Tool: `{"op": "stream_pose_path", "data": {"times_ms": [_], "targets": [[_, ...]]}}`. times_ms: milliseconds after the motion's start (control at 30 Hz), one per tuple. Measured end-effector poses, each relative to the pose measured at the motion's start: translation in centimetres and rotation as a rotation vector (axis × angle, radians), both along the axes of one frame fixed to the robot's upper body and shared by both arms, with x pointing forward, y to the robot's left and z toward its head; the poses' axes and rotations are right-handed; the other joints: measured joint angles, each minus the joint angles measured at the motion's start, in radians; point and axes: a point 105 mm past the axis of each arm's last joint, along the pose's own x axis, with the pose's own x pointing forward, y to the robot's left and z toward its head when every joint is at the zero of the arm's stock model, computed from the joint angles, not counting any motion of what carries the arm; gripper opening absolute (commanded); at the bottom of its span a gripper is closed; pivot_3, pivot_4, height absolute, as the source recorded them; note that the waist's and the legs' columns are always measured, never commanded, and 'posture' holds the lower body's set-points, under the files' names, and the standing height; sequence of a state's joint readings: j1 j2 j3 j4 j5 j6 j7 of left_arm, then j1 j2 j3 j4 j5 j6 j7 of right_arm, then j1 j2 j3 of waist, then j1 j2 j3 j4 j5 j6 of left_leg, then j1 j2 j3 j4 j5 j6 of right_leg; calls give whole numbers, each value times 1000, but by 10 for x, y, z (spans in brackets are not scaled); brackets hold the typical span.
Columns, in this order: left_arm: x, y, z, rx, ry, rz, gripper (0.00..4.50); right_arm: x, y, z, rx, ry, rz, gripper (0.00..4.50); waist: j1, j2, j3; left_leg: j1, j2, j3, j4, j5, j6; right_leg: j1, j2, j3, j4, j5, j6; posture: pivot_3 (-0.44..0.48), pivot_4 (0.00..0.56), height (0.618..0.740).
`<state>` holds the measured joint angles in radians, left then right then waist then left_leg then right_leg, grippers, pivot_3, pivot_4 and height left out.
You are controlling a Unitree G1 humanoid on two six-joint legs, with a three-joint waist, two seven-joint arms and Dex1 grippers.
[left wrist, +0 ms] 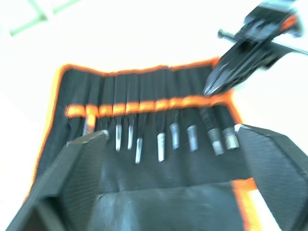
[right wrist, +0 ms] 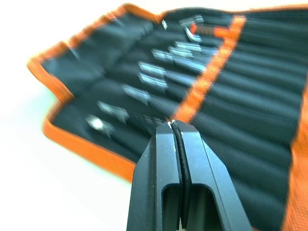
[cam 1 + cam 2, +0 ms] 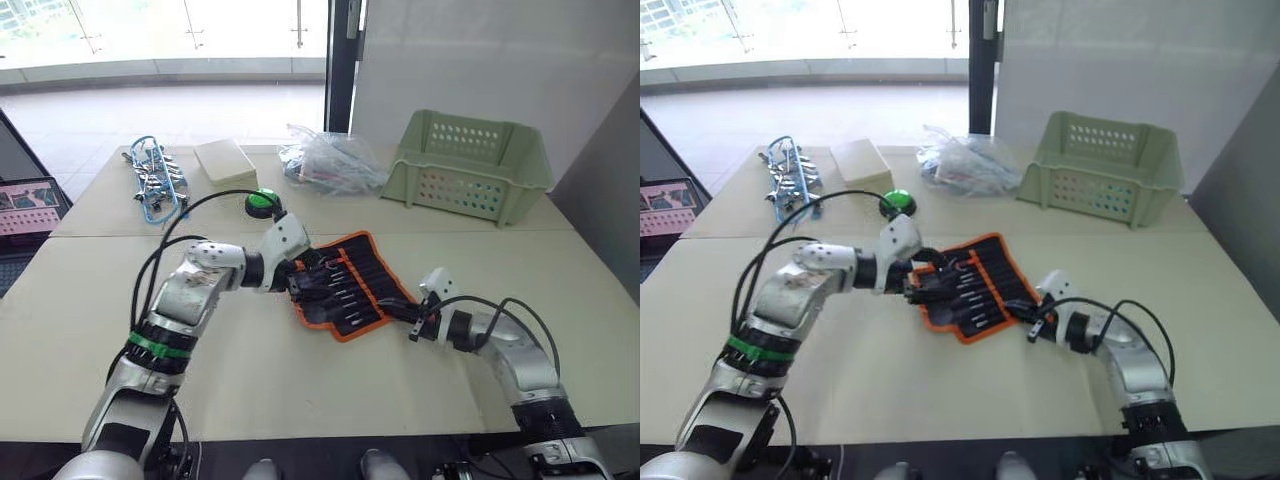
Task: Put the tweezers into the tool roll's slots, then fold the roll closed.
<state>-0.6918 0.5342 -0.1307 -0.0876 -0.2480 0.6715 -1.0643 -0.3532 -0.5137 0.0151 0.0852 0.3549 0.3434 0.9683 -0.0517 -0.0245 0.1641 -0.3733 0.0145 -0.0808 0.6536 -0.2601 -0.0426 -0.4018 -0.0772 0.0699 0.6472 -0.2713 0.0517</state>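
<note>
The tool roll (image 3: 350, 285) lies unrolled on the table's middle, black with orange edging. Several tweezers (image 1: 161, 147) sit in its slots under an orange band, silver ends showing. My left gripper (image 3: 303, 285) is open over the roll's left edge, its fingers (image 1: 82, 163) spread wide on either side of the row of tweezers. At the roll's right corner my right gripper (image 3: 413, 320) is shut, and its tip (image 2: 171, 126) rests at the orange band (image 2: 202, 86). I see nothing clearly held between its fingers.
A pale green basket (image 3: 470, 165) stands at the back right, with a clear plastic bag (image 3: 335, 160) beside it. A white box (image 3: 225, 160), a green button (image 3: 262, 202) and a blue-and-silver bundle (image 3: 155, 180) sit at the back left. A laptop (image 3: 30, 205) is off the left edge.
</note>
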Motion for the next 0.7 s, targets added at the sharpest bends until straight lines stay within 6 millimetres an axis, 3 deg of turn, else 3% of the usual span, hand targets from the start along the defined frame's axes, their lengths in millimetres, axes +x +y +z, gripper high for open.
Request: {"op": "stream_pose_path", "data": {"times_ms": [133, 367, 467, 567, 700], "targets": [[-10, 43, -2, -52, 36, 115, 4473, -3, -16, 16, -24, 0, -20, 0, 7, 0, 0, -1, 0, 0, 0, 0, 0, -1, 1, 0, 0, 0, 0, 0, 150, 740], [-37, 110, -32, -62, 33, 281, 4500, -25, -6, 24, -62, -35, 24, 2229, 8, 0, 1, -1, 1, 0, 0, 0, 0, -2, 0, 0, 0, 0, 0, 0, 150, 740], [-65, 125, -50, -20, -27, 276, 4500, -41, 16, 22, -94, -77, 61, 3278, 7, 0, 1, 0, 1, 1, -2, 0, 0, -2, 0, 0, -1, 0, 0, 0, 150, 740], [-79, 135, -60, -67, -15, 327, 4500, -55, 39, 14, -135, -97, 116, 4312, 19, 0, 1, -2, 1, 1, -2, 0, 0, -2, 0, 0, -1, 0, 0, 0, 150, 740], [-94, 136, -73, -94, 40, 354, 4500, -56, 55, 11, -205, -172, 124, 4479, 24, -1, 2, -1, 1, 1, 1, 0, 0, -1, 0, 0, -1, 0, 0, 0, 150, 740]]}}
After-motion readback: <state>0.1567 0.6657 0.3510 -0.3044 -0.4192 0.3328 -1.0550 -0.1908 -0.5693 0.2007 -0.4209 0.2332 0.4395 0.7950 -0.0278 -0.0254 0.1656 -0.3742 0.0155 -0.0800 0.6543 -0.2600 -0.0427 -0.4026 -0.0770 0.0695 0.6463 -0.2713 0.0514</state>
